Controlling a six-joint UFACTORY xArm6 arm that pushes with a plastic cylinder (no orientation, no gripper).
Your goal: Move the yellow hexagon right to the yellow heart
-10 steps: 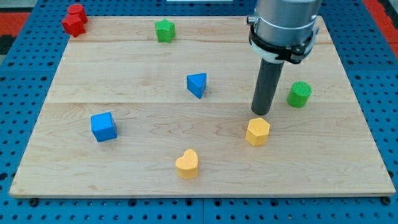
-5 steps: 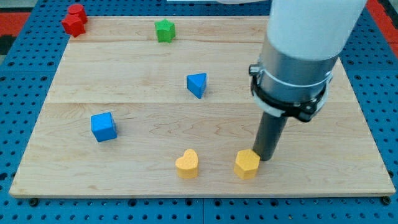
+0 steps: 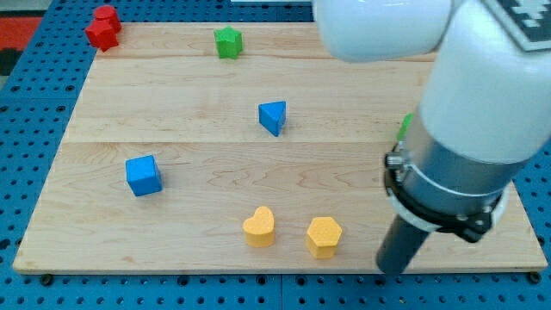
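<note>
Hand-less rod, my tip (image 3: pixel 392 269) right of yellow hexagon (image 3: pixel 324 237), apart; hexagon just beside yellow heart (image 3: pixel 258 226).

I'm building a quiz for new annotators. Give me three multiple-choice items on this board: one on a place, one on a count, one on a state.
1. Where is the yellow hexagon relative to the yellow heart?
A. at the view's right of it
B. at the view's left of it
C. at the view's top edge

2. How many blue blocks lie on the board?
A. one
B. two
C. four

3. Is my tip touching the yellow hexagon?
A. yes, pressed against it
B. no, it stands apart at the view's right
C. it rests on top of it

Answers:
1 A: the hexagon sits just right of the heart, a small gap between them.
2 B: a blue cube and a blue triangular block.
3 B: bare wood shows between rod and hexagon.
</note>
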